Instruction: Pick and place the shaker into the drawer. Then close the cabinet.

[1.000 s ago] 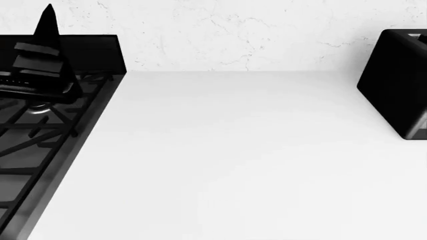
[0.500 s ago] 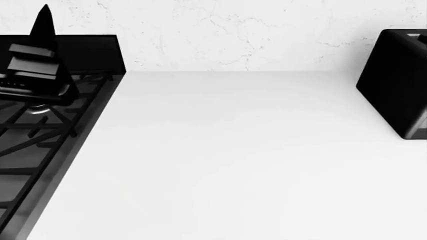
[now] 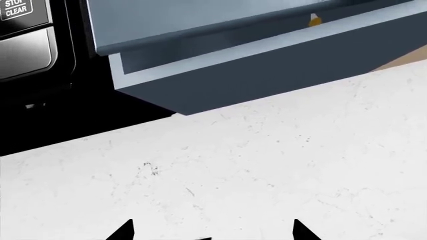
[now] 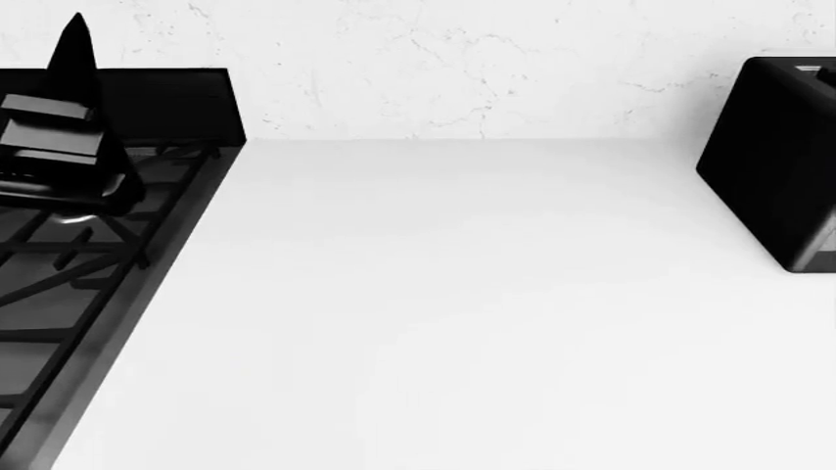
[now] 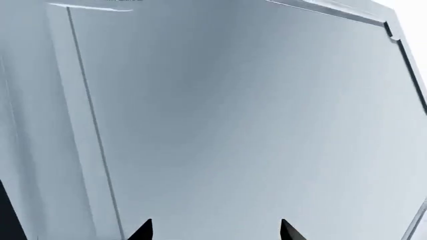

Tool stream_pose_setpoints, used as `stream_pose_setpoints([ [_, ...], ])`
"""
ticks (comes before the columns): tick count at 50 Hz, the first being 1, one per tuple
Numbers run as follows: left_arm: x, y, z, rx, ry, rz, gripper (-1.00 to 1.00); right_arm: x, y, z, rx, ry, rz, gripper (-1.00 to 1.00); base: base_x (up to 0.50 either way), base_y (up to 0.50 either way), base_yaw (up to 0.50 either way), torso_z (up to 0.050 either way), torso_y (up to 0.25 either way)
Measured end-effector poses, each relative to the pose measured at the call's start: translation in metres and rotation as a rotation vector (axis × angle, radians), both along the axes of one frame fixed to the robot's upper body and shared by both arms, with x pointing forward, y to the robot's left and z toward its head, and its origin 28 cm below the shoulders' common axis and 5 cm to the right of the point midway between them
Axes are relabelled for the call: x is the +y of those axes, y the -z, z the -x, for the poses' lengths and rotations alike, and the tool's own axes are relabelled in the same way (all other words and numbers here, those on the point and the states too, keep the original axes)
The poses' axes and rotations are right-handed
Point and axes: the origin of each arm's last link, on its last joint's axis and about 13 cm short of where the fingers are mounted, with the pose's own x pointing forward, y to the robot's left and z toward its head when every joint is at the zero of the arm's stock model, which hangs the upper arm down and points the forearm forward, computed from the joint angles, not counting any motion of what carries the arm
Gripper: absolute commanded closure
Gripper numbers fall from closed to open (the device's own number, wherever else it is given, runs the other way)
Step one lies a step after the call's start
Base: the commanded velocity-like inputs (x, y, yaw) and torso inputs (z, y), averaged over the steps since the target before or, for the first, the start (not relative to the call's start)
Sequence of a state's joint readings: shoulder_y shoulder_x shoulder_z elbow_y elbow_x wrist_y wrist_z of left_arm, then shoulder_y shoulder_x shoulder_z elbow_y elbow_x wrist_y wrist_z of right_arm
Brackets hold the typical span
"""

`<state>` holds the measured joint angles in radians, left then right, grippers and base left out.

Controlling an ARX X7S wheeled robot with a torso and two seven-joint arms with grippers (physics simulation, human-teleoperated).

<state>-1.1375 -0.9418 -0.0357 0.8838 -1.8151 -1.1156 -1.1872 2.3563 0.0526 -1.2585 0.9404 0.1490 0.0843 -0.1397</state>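
Note:
The shaker shows in no view. A wide blue-grey flat panel with thin straight edges, seemingly the drawer (image 5: 240, 115), fills the right wrist view. My right gripper (image 5: 217, 231) faces it, open and empty, with only its two dark fingertips showing; it is out of the head view. My left gripper (image 3: 211, 231) is open and empty, facing a white marble wall (image 3: 267, 165). In the head view the left arm (image 4: 59, 147) hangs over the stove at the far left, one pointed fingertip (image 4: 76, 39) up against the wall.
A black stove with grates (image 4: 78, 294) takes the counter's left end. The tall black coffee machine (image 4: 770, 162) stands at the right edge. White counter (image 4: 457, 294) lies between. The left wrist view shows a blue-grey cabinet (image 3: 253, 75) and a microwave panel (image 3: 23, 35).
In the head view my left arm has moved to the left and slightly down over the stove. The counter and coffee machine have not moved.

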Motion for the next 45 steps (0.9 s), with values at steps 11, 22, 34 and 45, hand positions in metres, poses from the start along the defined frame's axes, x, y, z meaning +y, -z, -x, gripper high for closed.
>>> stream_pose_setpoints([
  [11,0.002,0.000,0.002,0.000,-0.005,0.001,-1.00,0.002,0.001,-0.004,-0.073,0.054,0.068,-1.00,0.00,0.00,0.00,0.000,0.000],
  [22,0.003,0.001,0.004,-0.002,-0.010,0.004,-1.00,0.002,0.002,-0.007,-0.119,0.075,0.097,-1.00,0.00,0.00,0.00,0.000,0.000],
  [34,0.004,0.004,0.005,-0.002,-0.015,0.012,-1.00,0.011,0.005,-0.007,0.063,-0.181,-0.177,-1.00,0.00,0.00,0.00,0.000,0.000],
  [45,0.005,0.006,0.005,0.002,-0.018,0.016,-1.00,0.021,0.013,-0.004,0.364,-0.432,-0.480,-1.00,0.00,0.00,0.00,0.000,0.000],
])
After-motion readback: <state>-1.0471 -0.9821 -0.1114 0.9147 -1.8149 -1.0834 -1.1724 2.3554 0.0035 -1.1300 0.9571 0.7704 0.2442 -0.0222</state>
